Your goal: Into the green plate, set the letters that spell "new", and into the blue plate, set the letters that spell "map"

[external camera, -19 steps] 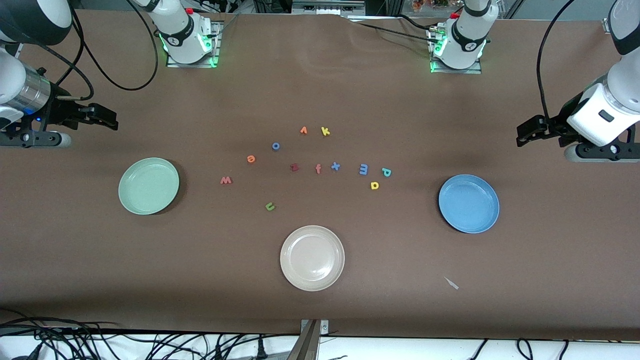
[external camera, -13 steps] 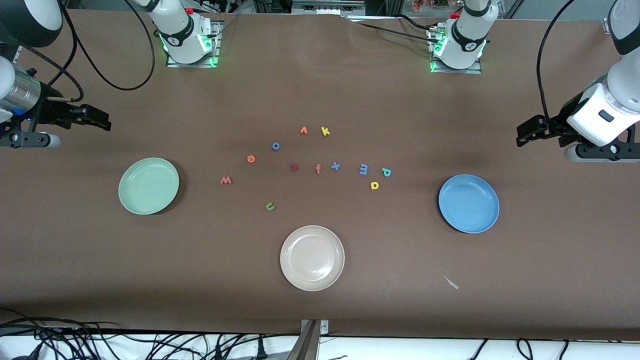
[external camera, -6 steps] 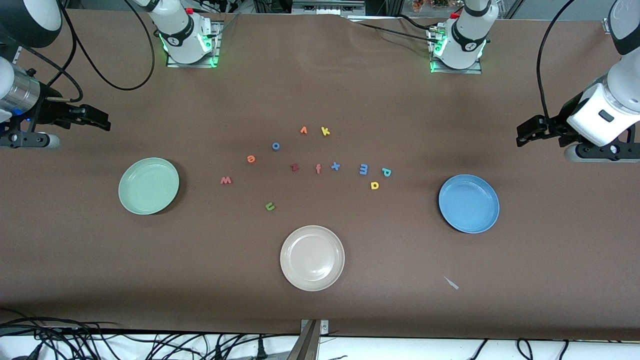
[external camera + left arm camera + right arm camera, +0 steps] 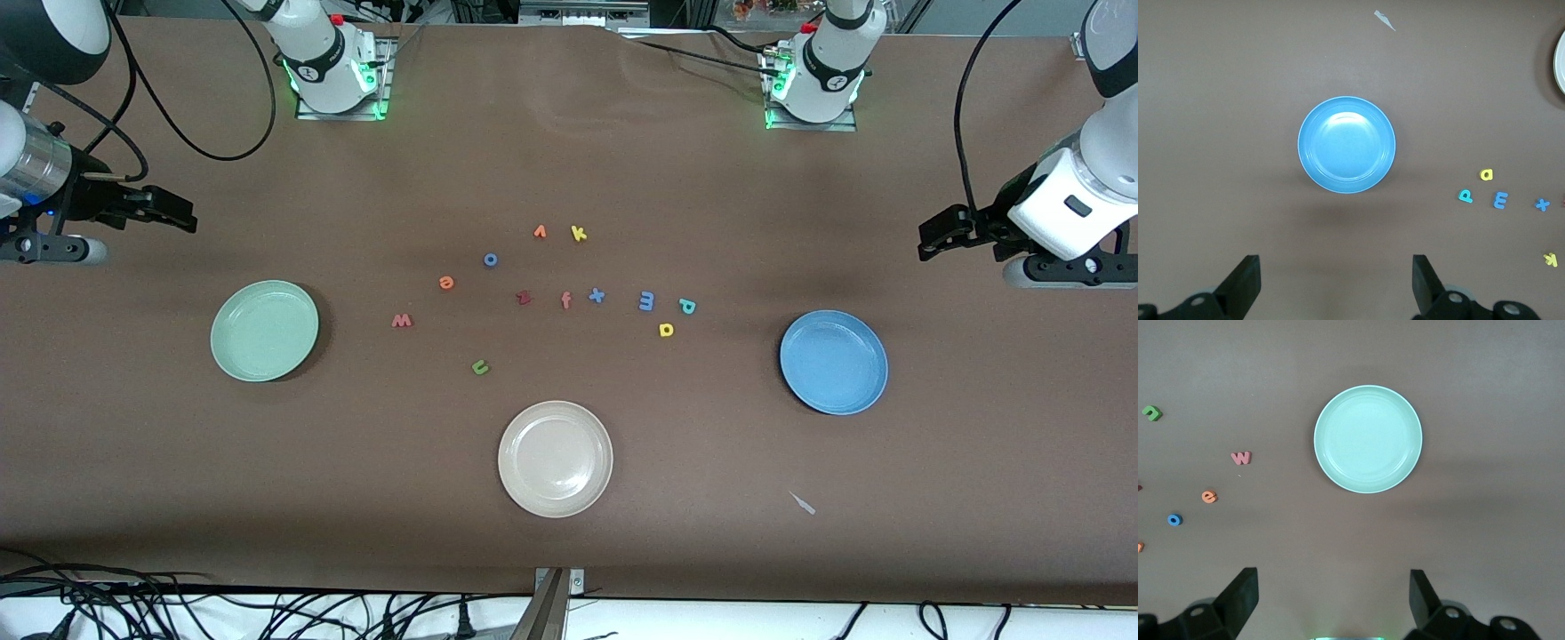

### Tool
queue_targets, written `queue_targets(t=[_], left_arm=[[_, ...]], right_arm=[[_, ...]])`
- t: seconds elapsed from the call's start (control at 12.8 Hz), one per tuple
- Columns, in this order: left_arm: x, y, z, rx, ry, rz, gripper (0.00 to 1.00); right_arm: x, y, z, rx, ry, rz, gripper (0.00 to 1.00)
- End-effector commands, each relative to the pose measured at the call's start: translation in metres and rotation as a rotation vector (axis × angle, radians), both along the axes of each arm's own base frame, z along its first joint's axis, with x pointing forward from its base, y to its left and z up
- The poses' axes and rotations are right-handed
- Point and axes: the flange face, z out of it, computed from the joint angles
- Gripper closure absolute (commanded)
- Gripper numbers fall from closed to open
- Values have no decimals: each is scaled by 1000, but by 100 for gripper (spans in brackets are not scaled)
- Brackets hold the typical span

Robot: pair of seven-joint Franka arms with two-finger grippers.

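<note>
The green plate (image 4: 264,331) (image 4: 1368,439) sits toward the right arm's end, the blue plate (image 4: 834,362) (image 4: 1346,145) toward the left arm's end. Between them lie the pinkish w (image 4: 402,321) (image 4: 1241,458), orange e (image 4: 446,283) (image 4: 1209,497), olive n (image 4: 480,366) (image 4: 1151,413), blue m (image 4: 646,300) (image 4: 1500,200), yellow a (image 4: 666,330) (image 4: 1486,175) and teal p (image 4: 687,306) (image 4: 1465,196). My right gripper (image 4: 182,218) (image 4: 1335,583) hangs open and empty beside the green plate. My left gripper (image 4: 929,238) (image 4: 1336,267) hangs open and empty beside the blue plate.
A cream-white plate (image 4: 555,459) lies nearest the front camera. Other letters sit among the task ones: blue o (image 4: 490,260), dark red z (image 4: 524,298), an f (image 4: 565,300), blue x (image 4: 597,295), orange v-like letter (image 4: 540,232), yellow k (image 4: 578,234). A small scrap (image 4: 803,503) lies near the blue plate.
The right gripper drew back a little toward its end of the table, then held still. The left arm, letters and plates have not moved.
</note>
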Motion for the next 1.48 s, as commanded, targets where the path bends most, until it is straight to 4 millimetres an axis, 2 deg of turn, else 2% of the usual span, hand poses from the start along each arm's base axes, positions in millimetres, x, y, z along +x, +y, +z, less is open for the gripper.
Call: queue_targets(t=[0.0, 0.23, 0.7, 0.93, 1.4], left_arm=[[-6, 0, 5, -22, 1, -11, 0], [-6, 0, 5, -22, 1, -11, 0], [-6, 0, 5, -22, 1, -11, 0], [-6, -1, 5, -22, 1, -12, 0], [-6, -1, 5, -22, 1, -12, 0]], right_arm=[[4, -1, 8, -7, -10, -2, 0], [5, -1, 8, -13, -15, 0, 0], [10, -3, 27, -16, -84, -2, 0], [16, -8, 29, -32, -122, 14, 0], [17, 0, 32, -33, -137, 40, 0]])
